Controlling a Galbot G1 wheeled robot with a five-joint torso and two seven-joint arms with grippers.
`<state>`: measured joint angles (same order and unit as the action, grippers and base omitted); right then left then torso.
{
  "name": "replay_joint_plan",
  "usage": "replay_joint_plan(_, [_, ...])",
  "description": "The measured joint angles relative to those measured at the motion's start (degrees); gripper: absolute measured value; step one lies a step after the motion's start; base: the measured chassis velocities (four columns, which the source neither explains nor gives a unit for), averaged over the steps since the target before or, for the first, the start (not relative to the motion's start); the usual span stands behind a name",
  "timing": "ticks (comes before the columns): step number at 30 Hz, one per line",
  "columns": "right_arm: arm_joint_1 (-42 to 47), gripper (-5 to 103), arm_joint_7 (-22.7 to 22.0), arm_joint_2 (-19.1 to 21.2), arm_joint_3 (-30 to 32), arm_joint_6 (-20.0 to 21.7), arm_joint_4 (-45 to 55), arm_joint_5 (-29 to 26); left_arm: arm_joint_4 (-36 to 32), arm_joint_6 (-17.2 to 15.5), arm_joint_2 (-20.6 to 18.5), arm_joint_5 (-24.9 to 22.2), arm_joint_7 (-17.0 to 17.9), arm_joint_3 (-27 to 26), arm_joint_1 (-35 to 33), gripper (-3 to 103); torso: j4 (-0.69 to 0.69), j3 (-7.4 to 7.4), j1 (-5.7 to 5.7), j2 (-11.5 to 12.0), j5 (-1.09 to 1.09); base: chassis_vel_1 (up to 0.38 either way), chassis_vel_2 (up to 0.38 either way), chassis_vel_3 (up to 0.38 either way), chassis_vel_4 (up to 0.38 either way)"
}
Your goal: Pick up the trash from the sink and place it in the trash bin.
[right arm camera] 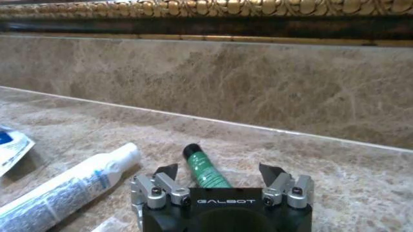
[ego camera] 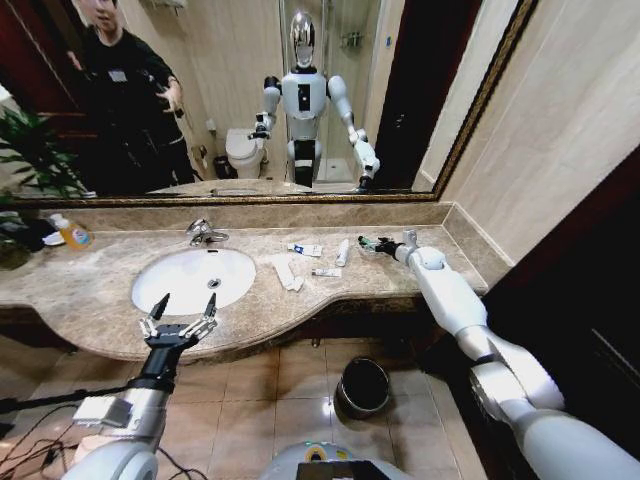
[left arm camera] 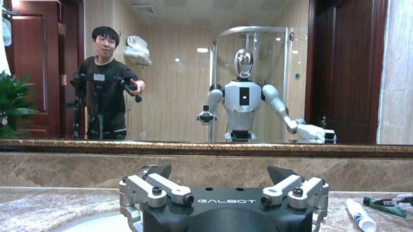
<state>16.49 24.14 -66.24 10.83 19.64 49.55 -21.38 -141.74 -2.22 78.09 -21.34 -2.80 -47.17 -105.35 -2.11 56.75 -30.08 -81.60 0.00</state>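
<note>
The small green tube (right arm camera: pixel 205 173) lies on the marble worktop (ego camera: pixel 100 290) near its back right corner, its dark cap pointing toward the backsplash. The right claw (right arm camera: pixel 219 170) stands low over it with its fingers apart, the tube's near end between them. Just beside it lies a white tube (right arm camera: pixel 71 186) with blue print too small to read; more white trash (ego camera: pixel 286 272) lies scattered between there and the sink (ego camera: pixel 193 277). The left claw (ego camera: pixel 180 305) hovers spread open at the worktop's front edge, before the sink. Both claw bodies read "GALBOT". The trash bin (ego camera: pixel 363 386) stands on the floor below.
</note>
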Motion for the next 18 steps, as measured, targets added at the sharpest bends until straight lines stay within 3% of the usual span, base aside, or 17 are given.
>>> replay_joint_plan(2, [-0.2,81,-0.2,0.0,0.0,0.3,-0.1,0.3,0.0,0.0,0.0,0.0,0.0,0.0,0.0,100,0.0,0.0,0.0,0.0,0.0,0.0,0.0,0.0,0.0])
replay_joint_plan(12, [0.3,86,-0.3,-0.5,0.9,0.0,-1.2,1.8,0.0,0.0,0.0,0.0,0.0,0.0,0.0,100,-0.01,0.0,0.0,0.0,0.0,0.0,0.0,0.0,0.0])
replay_joint_plan(13, [0.6,91,-0.3,-0.5,1.2,-0.1,-1.1,1.9,0.0,0.0,0.0,0.0,0.0,0.0,0.0,100,-0.01,0.0,0.0,0.0,0.0,0.0,0.0,0.0,0.0])
replay_joint_plan(18, [2.7,85,-1.0,0.6,3.7,-0.2,-0.2,2.0,0.0,0.0,0.0,0.0,0.0,0.0,0.0,100,0.01,-0.01,0.0,0.0,0.0,0.0,0.0,0.0,0.0])
